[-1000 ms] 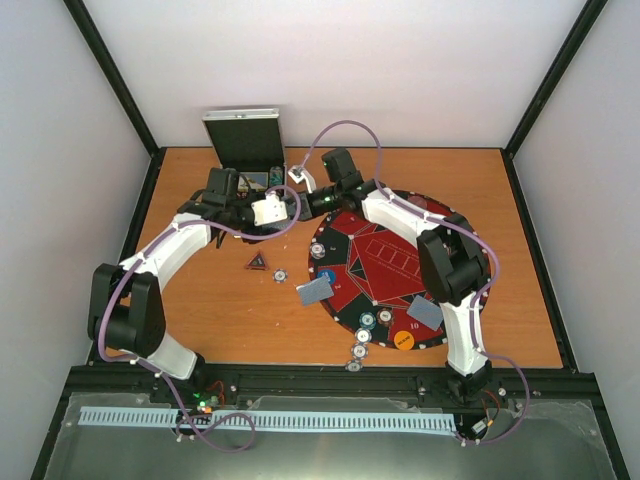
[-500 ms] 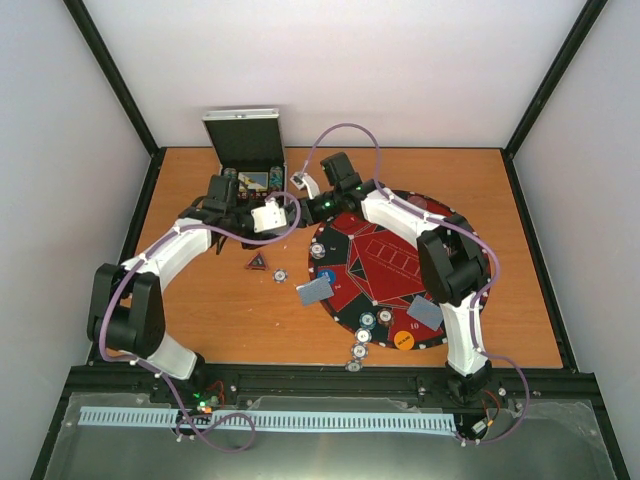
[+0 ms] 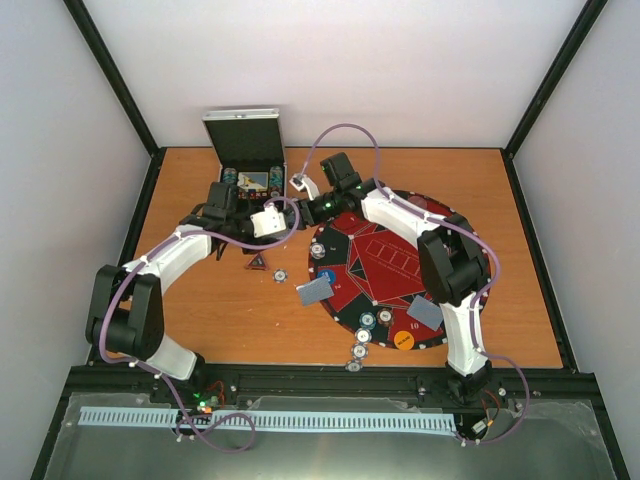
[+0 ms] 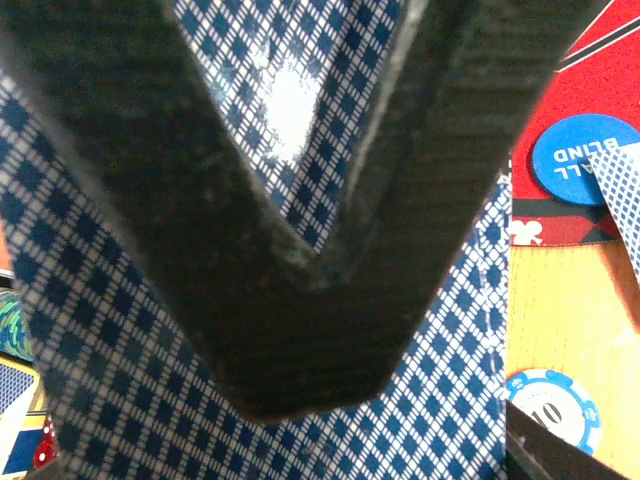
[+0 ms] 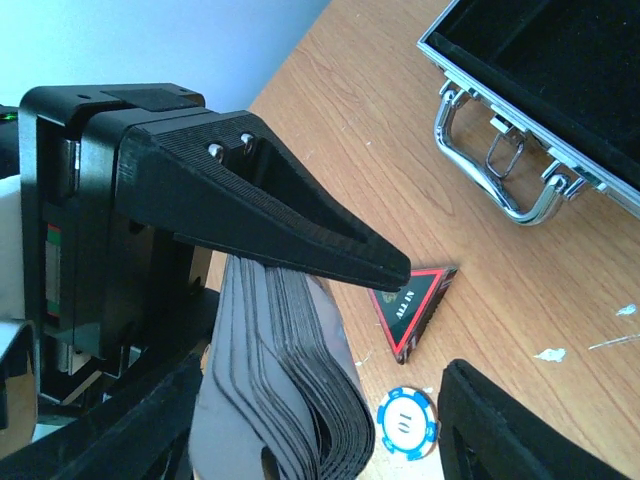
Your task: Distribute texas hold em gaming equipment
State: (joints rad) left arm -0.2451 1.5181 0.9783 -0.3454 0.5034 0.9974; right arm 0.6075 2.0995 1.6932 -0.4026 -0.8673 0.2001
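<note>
Seen from above, two robot arms reach over a wooden table point(image 3: 220, 320) toward an open aluminium case point(image 3: 245, 140) at its far left. The left gripper point(image 5: 370, 268) is clamped on a thick deck of playing cards point(image 5: 285, 350). Its fingers hold the stack by its edges, and its own camera is filled with the cards' blue diamond-patterned backs. The right gripper point(image 5: 310, 435) stands wide apart with nothing in its grasp, a finger on either side of the deck's near end and one of them well clear of it. Just beyond the deck, on the bare wood, lie a black-and-red triangular "ALL IN" marker point(image 5: 412, 305) and a blue-and-white poker chip point(image 5: 408, 422). To the right sits a round red-and-black poker mat point(image 3: 385, 275). One single card point(image 3: 314, 291) overlaps its left edge. Another card point(image 3: 424, 313) lies near its front, beside an orange disc point(image 3: 403, 339). A blue "blind" disc point(image 4: 585, 160) rests on the mat. More chips point(image 3: 359, 351) trail off the mat's front edge.
</note>
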